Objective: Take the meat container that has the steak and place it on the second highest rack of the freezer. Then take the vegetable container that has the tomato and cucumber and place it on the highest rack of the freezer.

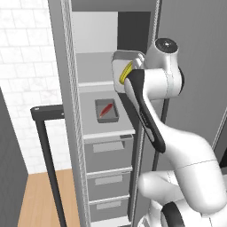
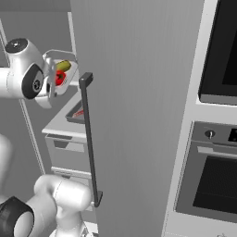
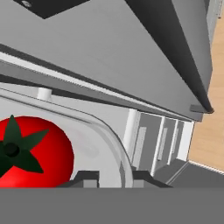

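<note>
Seemingly tilted vegetable container (image 1: 119,66) in tool (image 3: 114,176).

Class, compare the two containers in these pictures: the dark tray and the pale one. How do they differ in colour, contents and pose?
The meat container is dark grey; the vegetable container is pale. The meat container holds the steak; the vegetable container holds the tomato and cucumber. The meat container lies flat on a freezer shelf; the vegetable container is tilted, gripped by the gripper. Both are shallow trays.

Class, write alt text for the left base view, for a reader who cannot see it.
A white robot arm holds a pale vegetable container tilted at the open freezer, level with its highest rack. On the shelf below sits the dark meat container with the red steak; grey drawers lie beneath.
</note>
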